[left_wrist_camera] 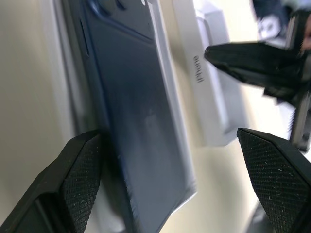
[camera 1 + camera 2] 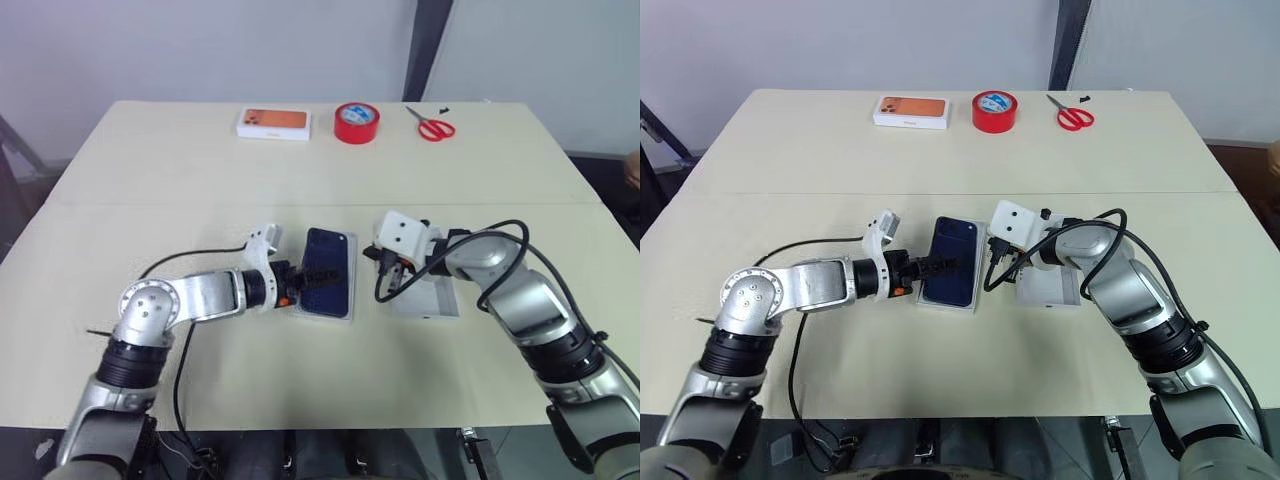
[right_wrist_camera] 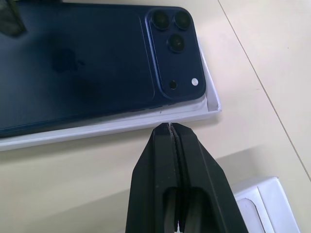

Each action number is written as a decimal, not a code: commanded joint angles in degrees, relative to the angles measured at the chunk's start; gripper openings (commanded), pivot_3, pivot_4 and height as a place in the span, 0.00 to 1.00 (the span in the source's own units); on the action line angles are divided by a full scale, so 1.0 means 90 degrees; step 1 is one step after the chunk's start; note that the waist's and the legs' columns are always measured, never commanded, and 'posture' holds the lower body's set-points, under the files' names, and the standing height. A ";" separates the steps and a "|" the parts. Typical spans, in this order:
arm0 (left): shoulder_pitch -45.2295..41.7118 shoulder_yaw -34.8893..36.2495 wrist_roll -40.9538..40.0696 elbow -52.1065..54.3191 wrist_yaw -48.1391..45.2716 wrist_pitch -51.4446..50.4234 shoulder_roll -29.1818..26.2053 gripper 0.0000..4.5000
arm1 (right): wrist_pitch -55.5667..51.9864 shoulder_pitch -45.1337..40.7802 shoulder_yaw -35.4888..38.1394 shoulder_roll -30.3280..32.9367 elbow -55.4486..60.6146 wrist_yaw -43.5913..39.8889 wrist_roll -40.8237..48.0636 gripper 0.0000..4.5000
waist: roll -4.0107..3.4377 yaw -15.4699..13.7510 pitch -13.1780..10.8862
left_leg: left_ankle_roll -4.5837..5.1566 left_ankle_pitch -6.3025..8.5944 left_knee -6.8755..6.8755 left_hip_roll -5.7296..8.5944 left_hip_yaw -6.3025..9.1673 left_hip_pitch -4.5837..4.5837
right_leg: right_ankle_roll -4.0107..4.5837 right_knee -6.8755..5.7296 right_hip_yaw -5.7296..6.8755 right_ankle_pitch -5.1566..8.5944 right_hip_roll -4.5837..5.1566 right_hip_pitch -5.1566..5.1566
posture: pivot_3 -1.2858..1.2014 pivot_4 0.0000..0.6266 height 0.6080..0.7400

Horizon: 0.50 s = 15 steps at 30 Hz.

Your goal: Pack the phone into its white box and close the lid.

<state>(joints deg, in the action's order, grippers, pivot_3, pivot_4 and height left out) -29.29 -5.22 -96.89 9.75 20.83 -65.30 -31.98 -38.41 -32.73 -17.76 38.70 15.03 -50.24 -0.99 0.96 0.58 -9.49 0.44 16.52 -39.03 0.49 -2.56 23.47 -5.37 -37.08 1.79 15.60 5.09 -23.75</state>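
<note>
Bright, even overhead light; soft shadows under the arms on the table. The left wrist view is blurred; the phone gleams faintly.

text: "iPhone" in grey letters | on: long side wall of the white lid lying on the table beside the tray | logo: faint apple mark on the phone's dark back | other print: none readable
</note>
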 commanded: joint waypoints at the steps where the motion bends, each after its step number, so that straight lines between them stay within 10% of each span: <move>1: -0.0221 0.0048 0.0183 0.0331 -0.0281 -0.0159 -0.0157 0.99 | 0.0059 -0.0134 0.0053 -0.0030 0.0130 0.0036 -0.0008 0.00 | 0.0000 0.0000 0.0000 | 0.0000 0.0000 0.0000 0.0000 0.0001 0.0000 | 0.0000 0.0000 0.0000 0.0000 0.0000 0.0000 | 0.52 0.24 0.84; 10: -0.0249 0.0567 0.0953 0.0448 -0.0935 0.0055 -0.0443 0.99 | 0.0070 -0.0158 0.0043 -0.0091 0.0089 0.0094 -0.0028 0.00 | 0.0001 0.0003 -0.0001 | 0.0000 0.0000 0.0000 0.0000 0.0001 0.0000 | 0.0000 0.0001 0.0000 0.0000 0.0002 0.0000 | 0.52 0.24 0.84; 15: 0.0256 0.0113 0.3809 0.0918 -0.2207 0.1045 -0.1454 0.94 | -0.0006 -0.0135 0.0008 -0.0038 0.0146 0.0047 -0.0038 0.00 | -0.0005 0.0026 -0.0005 | -0.0002 0.0000 0.0009 -0.0001 -0.0002 -0.0002 | 0.0001 0.0001 0.0000 0.0000 -0.0002 -0.0005 | 0.52 0.24 0.84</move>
<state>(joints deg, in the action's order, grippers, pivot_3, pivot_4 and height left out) -27.29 -2.98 -69.08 15.78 4.67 -58.82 -44.06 -38.56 -32.78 -17.80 38.13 14.92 -49.82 -1.05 0.91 0.81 -9.54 0.42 16.51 -38.94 0.49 -2.58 23.45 -5.37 -37.07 1.79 15.60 5.07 -23.79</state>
